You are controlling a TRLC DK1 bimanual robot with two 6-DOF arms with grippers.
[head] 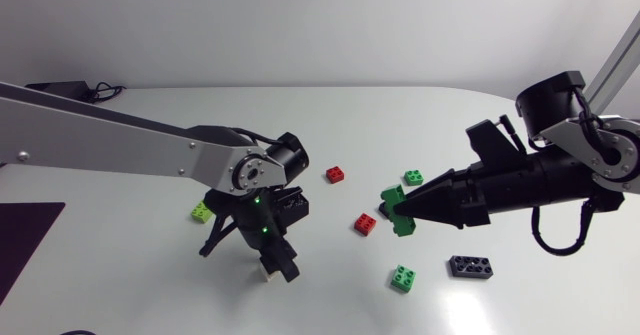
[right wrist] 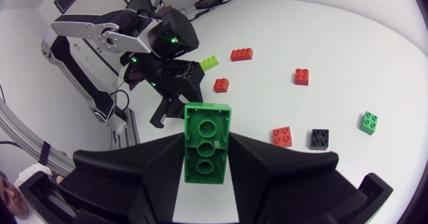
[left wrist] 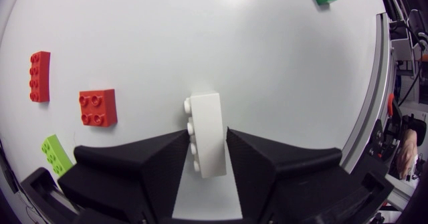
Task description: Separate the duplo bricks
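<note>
Duplo white brick [left wrist: 204,117] is sitting pinched in left pincer [left wrist: 207,138], green brick [right wrist: 208,127] in right pincer [right wrist: 207,145], both risking slipping out.

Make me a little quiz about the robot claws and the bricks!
1. True or false: the left claw holds a red brick.
2. Which brick does the right claw hold? A black, B green, C white.
3. How many black bricks lie on the table?

Key:
1. False. It holds the white brick.
2. B, the green brick.
3. Two.
</note>
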